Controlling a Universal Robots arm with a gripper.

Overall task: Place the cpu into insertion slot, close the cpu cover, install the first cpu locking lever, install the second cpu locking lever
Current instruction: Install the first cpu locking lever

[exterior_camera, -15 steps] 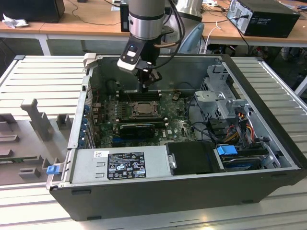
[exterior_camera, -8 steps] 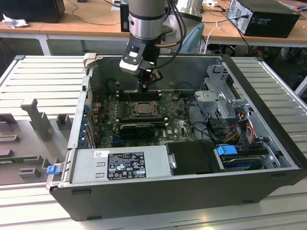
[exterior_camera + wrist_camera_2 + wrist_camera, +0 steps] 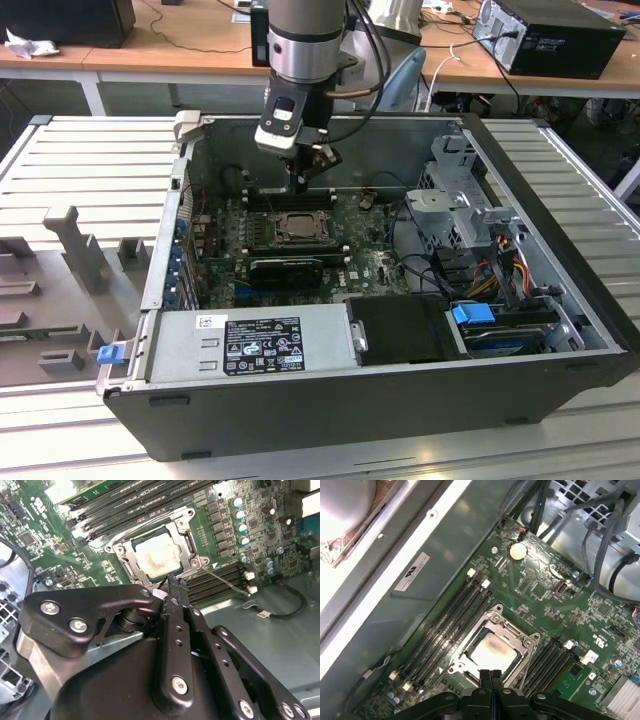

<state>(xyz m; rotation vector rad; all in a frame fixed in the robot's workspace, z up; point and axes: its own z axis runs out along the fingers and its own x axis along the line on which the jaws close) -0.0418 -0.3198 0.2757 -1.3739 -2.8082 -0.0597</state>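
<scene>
gripper (image 3: 491, 674) pinched closed, empty, tips just short of the cpu (image 3: 157, 555), which sits flat under the cpu cover (image 3: 127, 562) – light, rigid, fragile, so hands off; locking lever (image 3: 225, 581) looks like thin springy slick wire, best pushed near its free end.

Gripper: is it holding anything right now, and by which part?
Nothing is held. The gripper has its jaws shut together, nothing between them, tips near the cpu cover.

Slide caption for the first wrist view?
Shut pincer near the edge of the cpu cover, which lies flat over the seated cpu.
</scene>
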